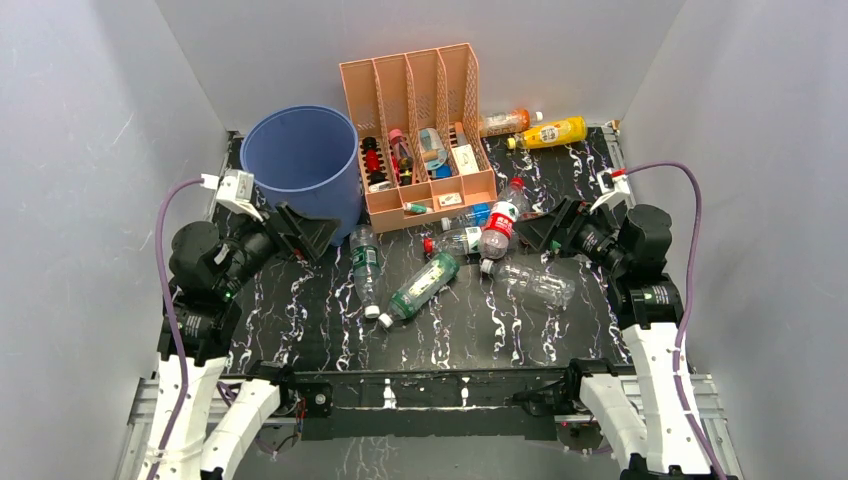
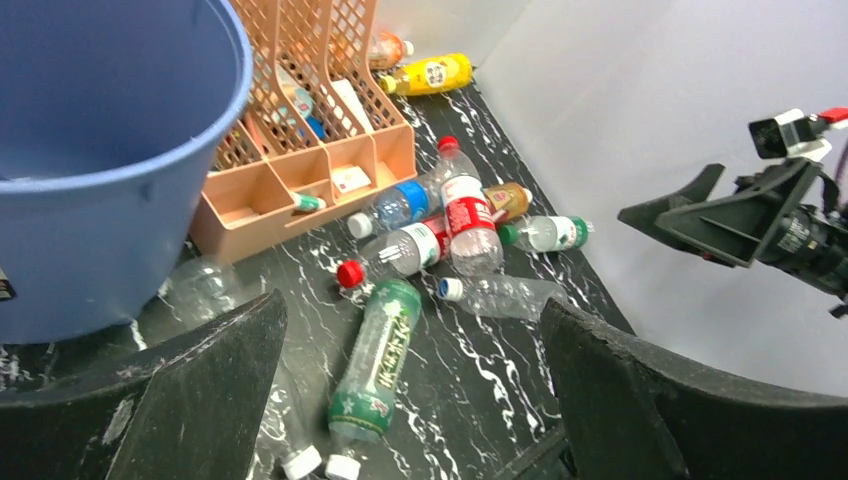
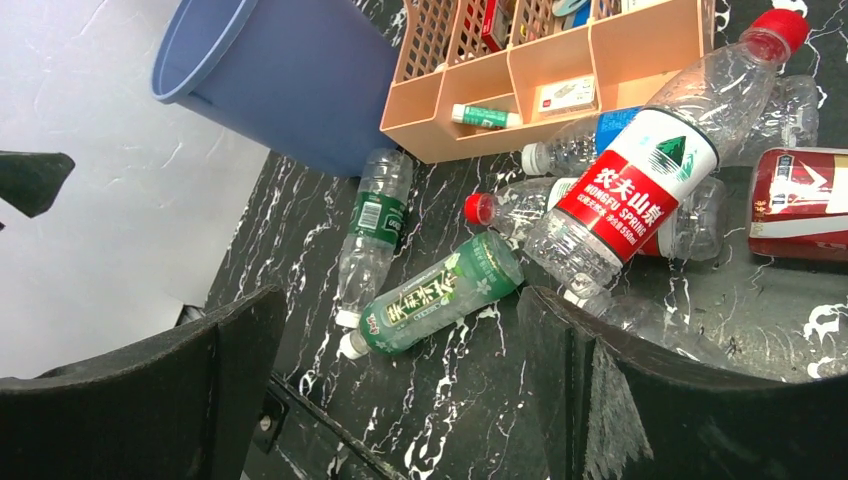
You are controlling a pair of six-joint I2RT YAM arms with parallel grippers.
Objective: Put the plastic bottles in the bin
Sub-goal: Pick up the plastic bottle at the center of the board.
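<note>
The blue bin (image 1: 300, 160) stands at the back left and looks empty. Several plastic bottles lie on the black marbled table: a clear green-labelled one (image 1: 365, 268), a green tea one (image 1: 425, 285), a red-labelled one (image 1: 500, 228), a bare clear one (image 1: 530, 282), and orange (image 1: 505, 121) and yellow (image 1: 550, 132) juice ones at the back. My left gripper (image 1: 310, 235) is open and empty beside the bin (image 2: 100, 170), above the green bottle (image 2: 378, 360). My right gripper (image 1: 545, 228) is open and empty, just right of the red-labelled bottle (image 3: 640, 190).
A peach slotted organizer (image 1: 420, 130) with small items stands right of the bin. Blue-labelled (image 1: 470, 215) and red-capped (image 1: 455, 242) bottles lie at its front. Grey walls close in the left, right and back sides. A black rail (image 1: 430, 385) runs along the near edge.
</note>
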